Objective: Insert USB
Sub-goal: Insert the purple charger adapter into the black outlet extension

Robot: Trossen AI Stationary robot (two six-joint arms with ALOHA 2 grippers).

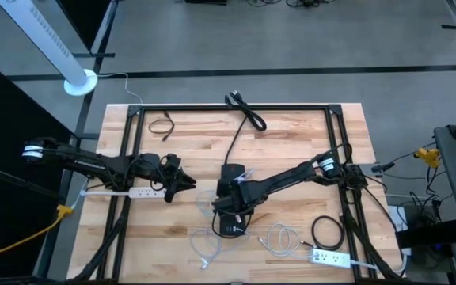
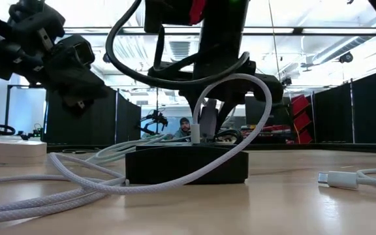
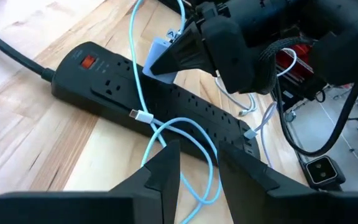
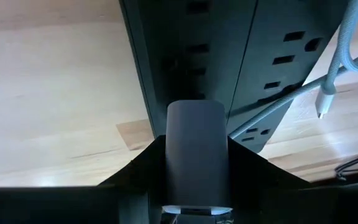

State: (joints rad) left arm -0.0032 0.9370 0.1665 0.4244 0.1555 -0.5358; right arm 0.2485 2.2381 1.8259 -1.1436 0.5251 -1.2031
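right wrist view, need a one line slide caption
Right gripper holds a grey charger block over the black power strip, white USB cable lying across it.

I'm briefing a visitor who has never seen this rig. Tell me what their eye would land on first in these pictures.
First, the right gripper at the table's middle, shut on a pale grey charger block held just over the black power strip. Next, the pale blue cable looping across that strip, its plug end lying on top. Then the left gripper, empty and open, hovering beside the strip on the left, near a white power strip.
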